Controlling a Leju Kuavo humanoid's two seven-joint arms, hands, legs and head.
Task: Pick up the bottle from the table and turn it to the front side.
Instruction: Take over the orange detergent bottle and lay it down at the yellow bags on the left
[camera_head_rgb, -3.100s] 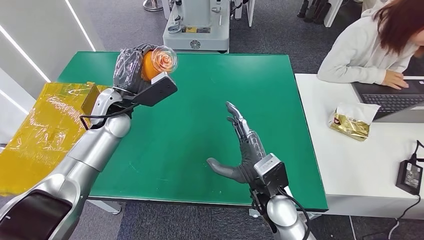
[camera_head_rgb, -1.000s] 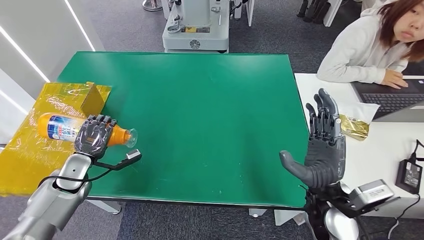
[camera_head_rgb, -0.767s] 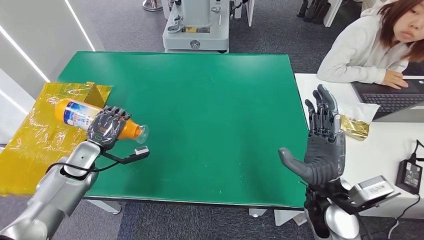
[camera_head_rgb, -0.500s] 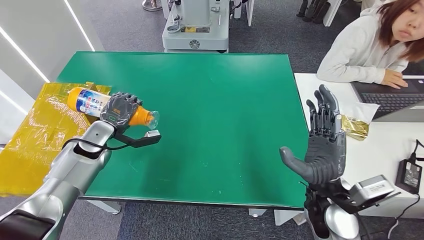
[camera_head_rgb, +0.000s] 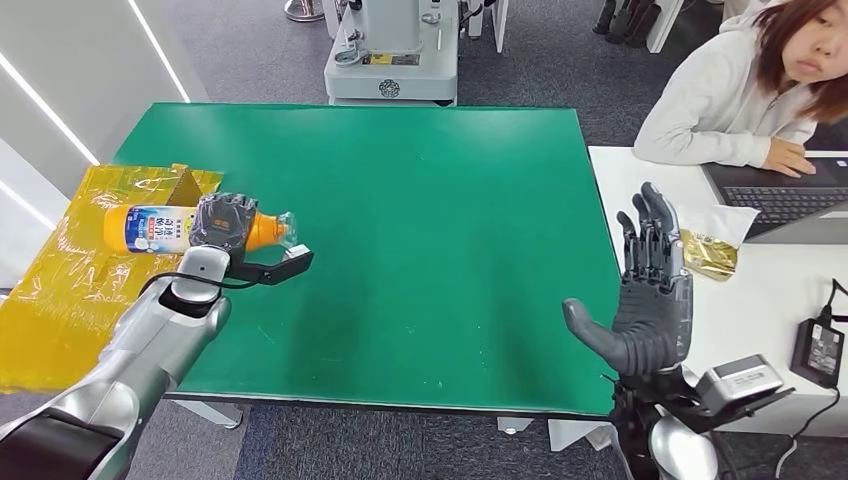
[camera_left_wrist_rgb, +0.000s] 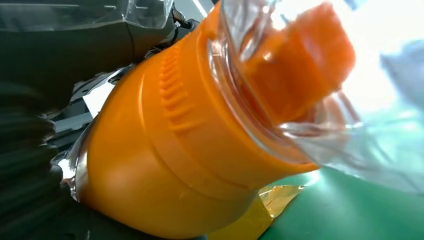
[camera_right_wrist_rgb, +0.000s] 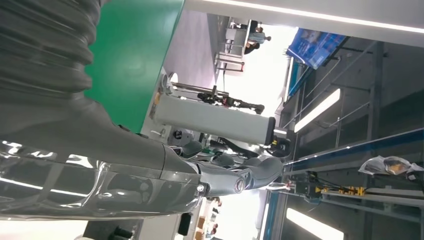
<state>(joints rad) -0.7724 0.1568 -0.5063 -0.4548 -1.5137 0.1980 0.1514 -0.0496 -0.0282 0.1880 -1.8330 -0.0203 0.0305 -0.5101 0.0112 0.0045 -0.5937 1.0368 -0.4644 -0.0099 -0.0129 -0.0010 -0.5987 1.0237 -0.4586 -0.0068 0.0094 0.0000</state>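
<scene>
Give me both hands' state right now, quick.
Left hand: grips the bottle, lying sideways over the table's left edge.
Right hand: open, fingers spread, holding nothing.

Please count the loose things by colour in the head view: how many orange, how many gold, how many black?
Orange: 1, the bottle held by the left hand
Gold: 1, the snack bag
Black: 1, the power adapter
Total: 3

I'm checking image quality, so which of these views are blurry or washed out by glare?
Left wrist view: the orange plastic bottle is soft, its clear cap end blown out white. Right wrist view: ceiling lights and windows overexposed. Head view: sharp and evenly lit, left hand holding the bottle.
</scene>
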